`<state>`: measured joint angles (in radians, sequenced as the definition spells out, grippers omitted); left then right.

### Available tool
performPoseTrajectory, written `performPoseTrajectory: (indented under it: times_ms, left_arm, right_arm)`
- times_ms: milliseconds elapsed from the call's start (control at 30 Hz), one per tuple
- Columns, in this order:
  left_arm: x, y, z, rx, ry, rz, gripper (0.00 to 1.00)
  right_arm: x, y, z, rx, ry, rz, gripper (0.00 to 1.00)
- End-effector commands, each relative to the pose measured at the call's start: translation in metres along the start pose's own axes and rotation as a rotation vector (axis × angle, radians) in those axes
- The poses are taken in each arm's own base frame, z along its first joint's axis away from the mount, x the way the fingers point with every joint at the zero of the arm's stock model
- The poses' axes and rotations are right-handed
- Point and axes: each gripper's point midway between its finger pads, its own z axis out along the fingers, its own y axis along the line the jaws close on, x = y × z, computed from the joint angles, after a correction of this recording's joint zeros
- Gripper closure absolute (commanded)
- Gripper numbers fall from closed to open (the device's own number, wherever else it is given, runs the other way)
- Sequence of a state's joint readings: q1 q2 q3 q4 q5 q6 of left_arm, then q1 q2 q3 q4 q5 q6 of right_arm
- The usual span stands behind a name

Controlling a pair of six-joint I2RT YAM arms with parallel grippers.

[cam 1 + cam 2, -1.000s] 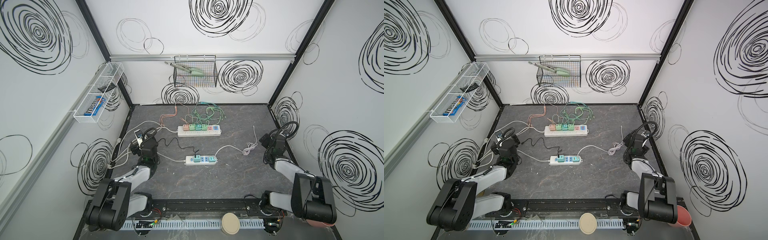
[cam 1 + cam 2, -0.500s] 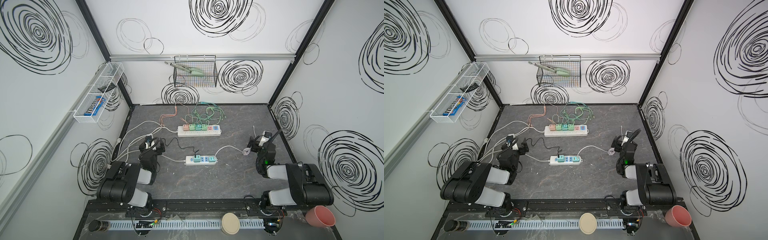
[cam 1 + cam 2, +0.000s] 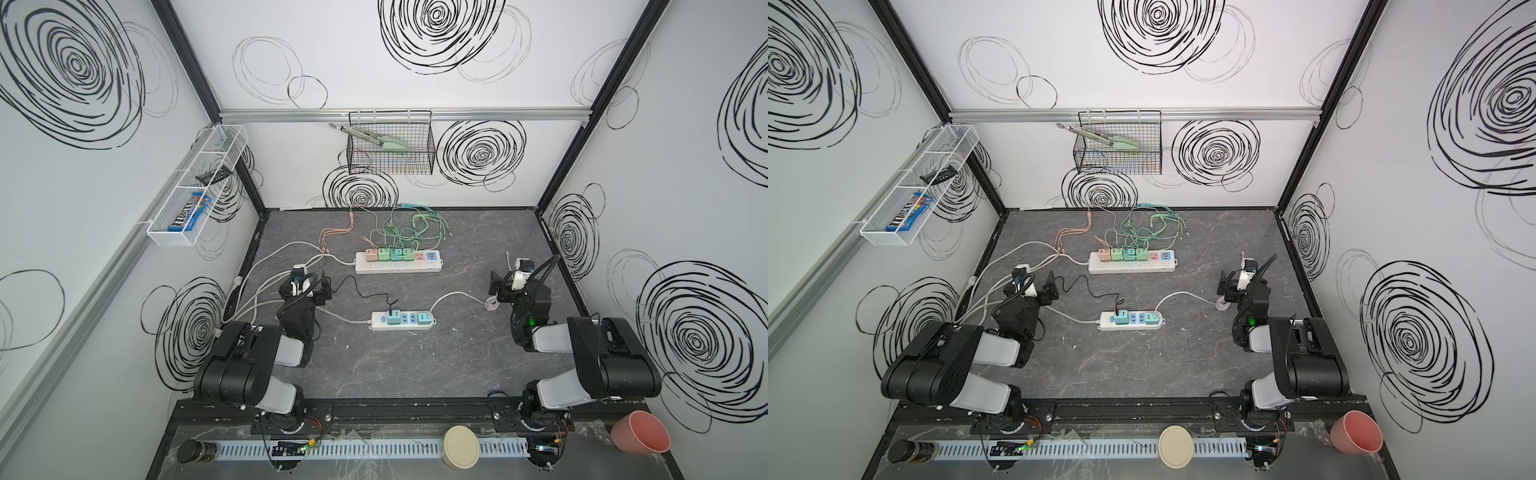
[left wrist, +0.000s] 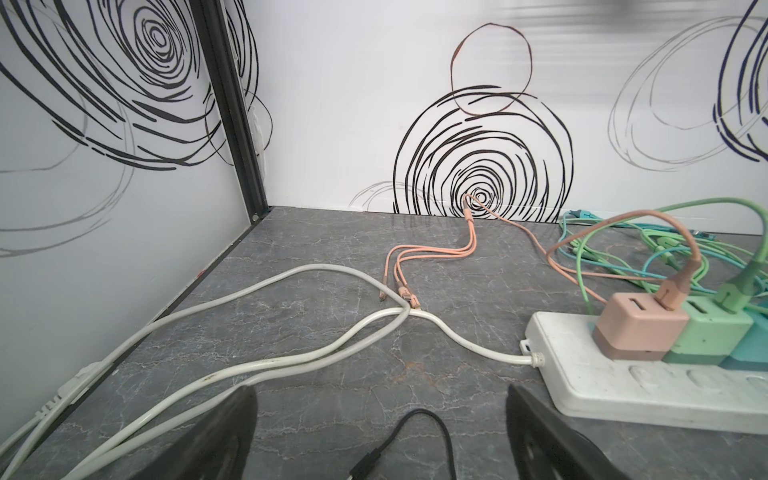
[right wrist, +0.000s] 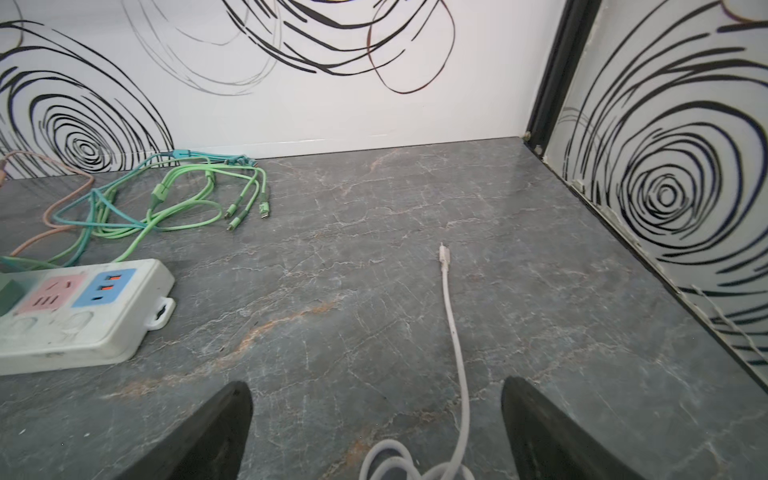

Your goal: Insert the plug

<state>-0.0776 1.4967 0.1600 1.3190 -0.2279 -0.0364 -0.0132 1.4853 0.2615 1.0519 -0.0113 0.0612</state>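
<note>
Tabletop (image 3: 415, 374), left tool (image 4: 381, 390), right tool (image 5: 375, 384) gaping, empty

pink cup (image 3: 640, 432), wire basket (image 3: 390, 164), round lid (image 3: 460, 446)

Six cube chargers (image 3: 383, 254) sat on the counter (image 3: 415, 365): four on the far power strip (image 3: 399, 269), two on the near power strip (image 3: 376, 323). One pink cup (image 3: 640, 436) stood at five o'clock.
</note>
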Motion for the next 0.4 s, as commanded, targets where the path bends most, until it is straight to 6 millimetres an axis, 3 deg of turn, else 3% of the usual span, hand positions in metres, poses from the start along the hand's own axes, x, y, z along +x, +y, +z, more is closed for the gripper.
performPoseTrajectory:
  times_ms: [0, 367]
  left_arm:
    - [-0.0247, -0.0004, 0.0002, -0.005, -0.096, -0.012, 0.04]
    - [-0.0238, -0.0065, 0.0025, 0.034, -0.086, 0.000, 0.04]
  right_arm:
    - [-0.0115, 0.0066, 0.0029, -0.044, -0.030, -0.024, 0.03]
    - [-0.0117, 0.0044, 0.0030, -0.023, -0.031, -0.021, 0.03]
